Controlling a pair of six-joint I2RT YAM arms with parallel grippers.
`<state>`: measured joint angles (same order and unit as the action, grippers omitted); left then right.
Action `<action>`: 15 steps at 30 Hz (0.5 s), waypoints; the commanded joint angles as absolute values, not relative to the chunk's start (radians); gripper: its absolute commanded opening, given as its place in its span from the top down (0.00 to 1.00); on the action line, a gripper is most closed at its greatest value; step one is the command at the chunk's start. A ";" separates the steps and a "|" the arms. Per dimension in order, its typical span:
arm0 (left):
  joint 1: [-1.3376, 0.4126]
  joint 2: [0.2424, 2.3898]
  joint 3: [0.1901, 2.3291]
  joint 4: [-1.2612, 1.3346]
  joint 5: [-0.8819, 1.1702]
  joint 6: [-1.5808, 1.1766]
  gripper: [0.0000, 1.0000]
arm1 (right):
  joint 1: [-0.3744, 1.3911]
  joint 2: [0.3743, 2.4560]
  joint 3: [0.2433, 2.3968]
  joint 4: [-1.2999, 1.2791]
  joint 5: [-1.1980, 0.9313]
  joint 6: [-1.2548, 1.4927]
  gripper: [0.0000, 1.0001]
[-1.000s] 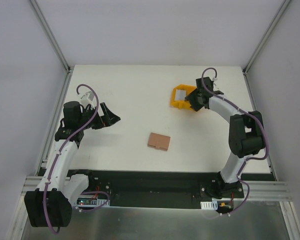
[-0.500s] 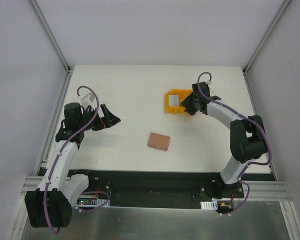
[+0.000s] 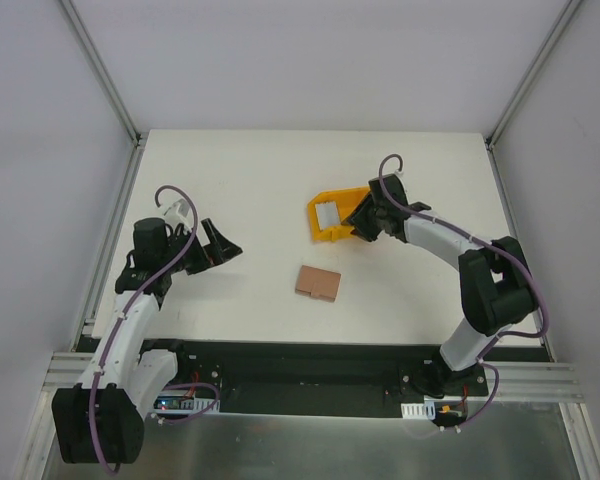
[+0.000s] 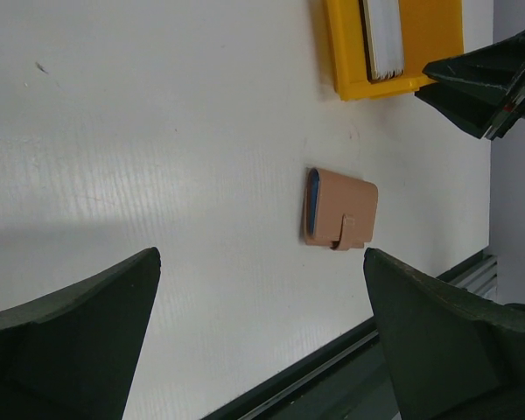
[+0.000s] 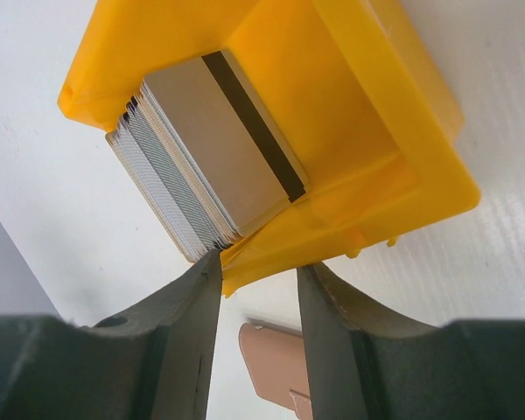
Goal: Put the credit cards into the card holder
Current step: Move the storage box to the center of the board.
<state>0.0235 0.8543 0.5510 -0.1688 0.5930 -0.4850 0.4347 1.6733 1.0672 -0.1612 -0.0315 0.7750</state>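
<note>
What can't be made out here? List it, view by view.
- Right wrist: how many credit cards; the stack's edges pack too tightly.
- Left wrist: what the closed card holder contains; its cover hides it.
- Right wrist: whether the right gripper clamps the yellow bin's wall; its fingertips cover the contact.
- Top external: the cards' stripes; too small.

Overhead and wrist cameras share card holder (image 3: 317,283), bin (image 3: 320,232).

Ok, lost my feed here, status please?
Left fingers open, hovering. Right fingers clamp yellow bin wall; credit cards stacked inside. Card holder closed, untouched. Nothing blocking.
</note>
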 commanded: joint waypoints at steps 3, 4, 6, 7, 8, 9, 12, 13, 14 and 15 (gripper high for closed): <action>-0.073 0.828 0.520 -0.124 0.520 -0.534 0.01 | 0.471 1.681 1.048 -0.213 -0.057 0.752 0.60; -0.098 0.830 0.517 -0.120 0.499 -0.541 0.01 | 0.477 1.683 1.048 -0.212 -0.058 0.753 0.60; -0.147 0.836 0.511 -0.109 0.453 -0.557 0.01 | 0.480 1.680 1.048 -0.212 -0.057 0.758 0.60; -0.172 0.845 0.511 -0.104 0.430 -0.566 0.01 | 0.483 1.678 1.048 -0.210 -0.058 0.761 0.60; -0.195 0.850 0.509 -0.098 0.417 -0.572 0.01 | 0.485 1.677 1.048 -0.206 -0.058 0.764 0.60; -0.212 0.857 0.509 -0.092 0.404 -0.578 0.01 | 0.491 1.677 1.048 -0.206 -0.060 0.767 0.60; -0.261 0.877 0.505 -0.074 0.371 -0.597 0.01 | 0.505 1.674 1.045 -0.201 -0.060 0.787 0.59; -0.273 0.880 0.502 -0.069 0.359 -0.603 0.01 | 0.512 1.669 1.043 -0.198 -0.054 0.793 0.59; -0.282 0.885 0.500 -0.064 0.347 -0.609 0.01 | 0.518 1.666 1.040 -0.198 -0.046 0.808 0.59; -0.296 0.888 0.497 -0.058 0.339 -0.618 0.01 | 0.526 1.663 1.035 -0.192 -0.037 0.822 0.59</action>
<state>-0.2596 0.8764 0.5079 -0.1097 0.4129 -0.5735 0.4919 1.6733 1.0653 -0.1558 -0.0452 0.7856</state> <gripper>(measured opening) 0.990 0.413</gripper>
